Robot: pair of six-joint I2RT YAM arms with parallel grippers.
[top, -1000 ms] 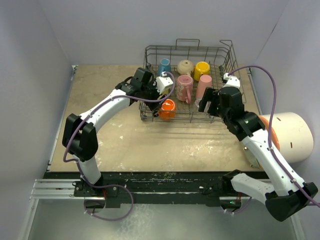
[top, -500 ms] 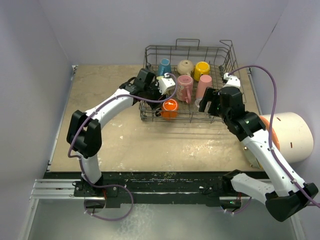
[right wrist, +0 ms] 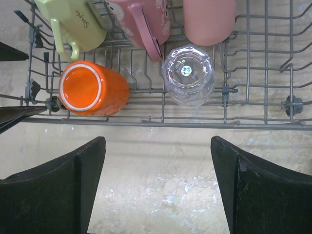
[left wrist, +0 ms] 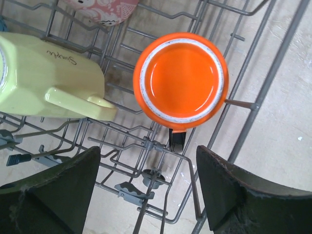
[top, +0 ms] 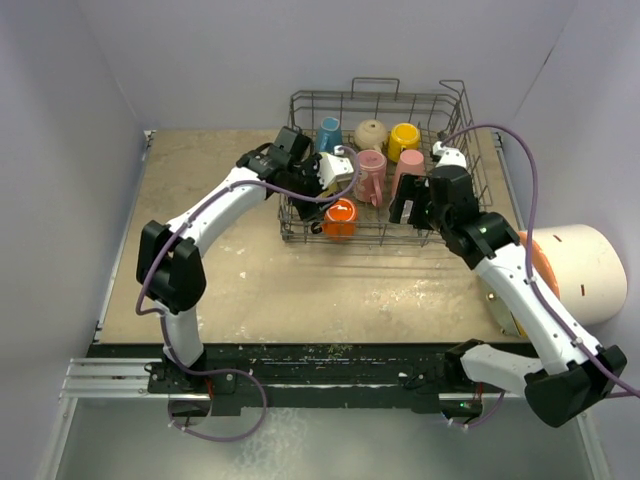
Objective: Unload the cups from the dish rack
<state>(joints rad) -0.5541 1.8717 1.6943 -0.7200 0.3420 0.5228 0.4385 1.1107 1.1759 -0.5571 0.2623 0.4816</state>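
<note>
The grey wire dish rack stands at the back of the table with several cups in it. The orange cup sits upside down at the front left corner. Beside it lies a pale yellow-green mug. A pink mug, a pink tumbler and a clear glass fill the middle. Blue, beige and yellow cups line the back. My left gripper hovers open above the orange cup. My right gripper hangs open near the rack's front edge, holding nothing.
A big white cylinder with an orange end lies on the right, beside my right arm. The rack's tall wire sides and loop handle rise around the cups. Bare tan tabletop stretches left and in front of the rack.
My left gripper shifted a little toward the rack's back and its jaws spread wider. The right gripper moved slightly left and further over the rack. No cup has left the rack.
</note>
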